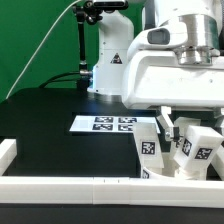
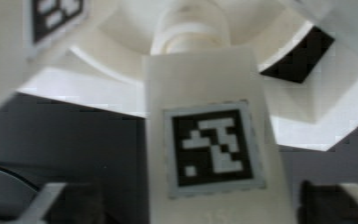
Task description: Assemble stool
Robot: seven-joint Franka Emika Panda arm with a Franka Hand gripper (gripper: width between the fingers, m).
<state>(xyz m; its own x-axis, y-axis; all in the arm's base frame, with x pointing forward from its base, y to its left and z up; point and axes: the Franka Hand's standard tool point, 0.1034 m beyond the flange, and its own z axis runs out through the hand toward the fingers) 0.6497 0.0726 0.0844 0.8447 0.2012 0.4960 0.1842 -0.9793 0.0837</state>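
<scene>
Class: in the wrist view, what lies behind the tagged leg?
Behind the leg show white stool parts and another tag; the leg covers their middle.

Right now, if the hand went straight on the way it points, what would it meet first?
Probably the white tagged leg, dead ahead between the hand's open fingers; depth is unclear.

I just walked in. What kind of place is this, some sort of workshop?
Probably a robotics research lab's test bench: a robot arm reaches over a black table fenced by white rails, a green backdrop hangs behind, and a marker board of square tags lies flat on the table.
</scene>
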